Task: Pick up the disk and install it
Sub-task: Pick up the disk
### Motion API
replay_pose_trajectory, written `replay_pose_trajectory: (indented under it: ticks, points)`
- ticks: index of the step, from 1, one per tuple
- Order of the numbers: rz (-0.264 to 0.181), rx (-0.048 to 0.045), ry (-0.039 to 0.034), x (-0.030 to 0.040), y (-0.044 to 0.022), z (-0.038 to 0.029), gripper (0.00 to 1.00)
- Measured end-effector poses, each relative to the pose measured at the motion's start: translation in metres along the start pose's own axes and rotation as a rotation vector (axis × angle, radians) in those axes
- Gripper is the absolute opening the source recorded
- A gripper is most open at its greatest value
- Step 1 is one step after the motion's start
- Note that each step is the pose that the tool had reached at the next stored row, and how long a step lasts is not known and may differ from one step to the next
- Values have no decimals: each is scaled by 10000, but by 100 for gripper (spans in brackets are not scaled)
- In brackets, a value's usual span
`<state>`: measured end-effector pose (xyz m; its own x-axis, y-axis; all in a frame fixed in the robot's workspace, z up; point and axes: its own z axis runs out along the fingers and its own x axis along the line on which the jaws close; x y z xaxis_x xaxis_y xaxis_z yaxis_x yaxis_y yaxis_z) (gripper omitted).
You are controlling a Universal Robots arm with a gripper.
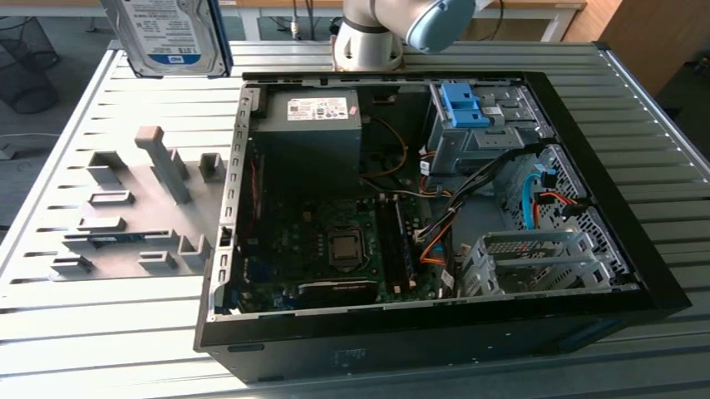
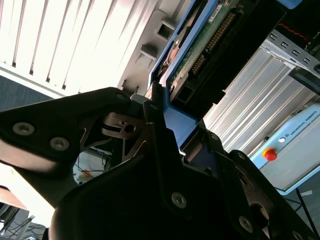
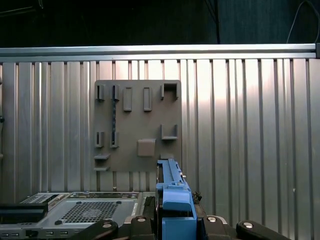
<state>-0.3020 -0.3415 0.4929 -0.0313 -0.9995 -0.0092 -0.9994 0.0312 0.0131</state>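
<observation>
One disk (image 1: 172, 33) aloft near open case (image 1: 444, 345)

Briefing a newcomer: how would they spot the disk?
Find the open computer case on the slatted table. Beyond its far corner, at the exterior view's left, the disk is held upright. Its white label with a blue band sets it apart from the grey plate lying below.

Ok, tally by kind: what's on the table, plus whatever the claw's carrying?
Silver metal hard drive with blue plastic rails: 1
Open black metal computer tower case: 1
Grey plastic holder plate with raised slots: 1
Total: 3
</observation>
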Motion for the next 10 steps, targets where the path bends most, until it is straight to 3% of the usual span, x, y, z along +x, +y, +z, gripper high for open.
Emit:
replay_pose_trajectory:
  ticks: [5,10]
  points:
    - [0,-1,0,-1,-59,-1,36]
    - [1,-1,1,25,-73,-2,36]
